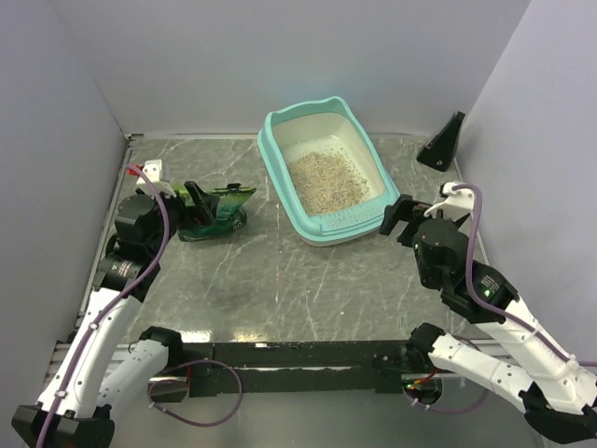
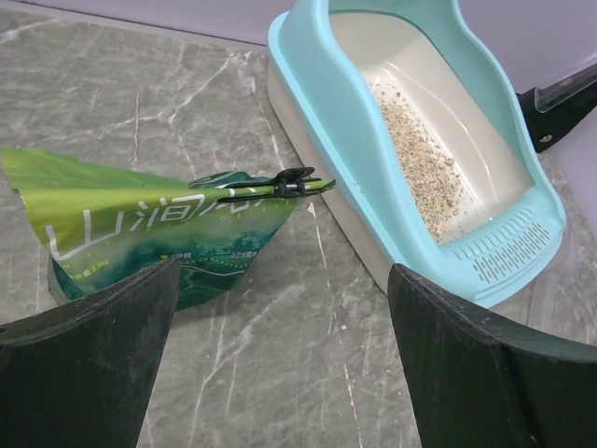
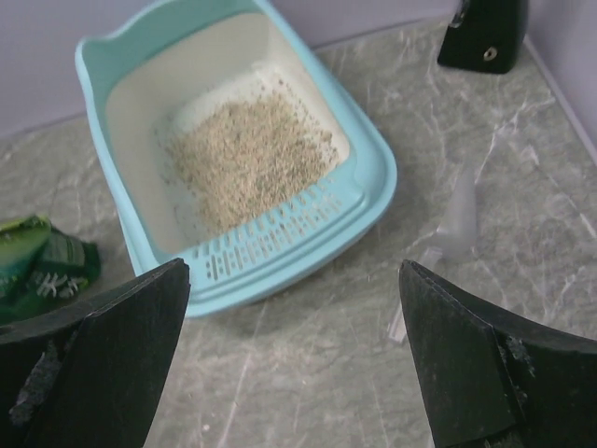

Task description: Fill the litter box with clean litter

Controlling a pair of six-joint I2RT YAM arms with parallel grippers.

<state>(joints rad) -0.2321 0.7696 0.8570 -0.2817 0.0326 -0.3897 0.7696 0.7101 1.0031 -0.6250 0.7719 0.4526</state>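
The litter box at the back holds some clean litter, the green bag lies left of it, and the left gripper and right gripper are wide open and empty, so it's best to pinch the bag tight and pour over the middle.

Green bag, large white Chinese characters, partly creased, small print illegible

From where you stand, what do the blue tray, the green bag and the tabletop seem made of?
Litter box: smooth moulded plastic, rounded corners, slotted rim.
Green bag: glossy foil or plastic film, creased, shiny.
Table: grey, pale veins; stone or marble-look laminate, unclear.
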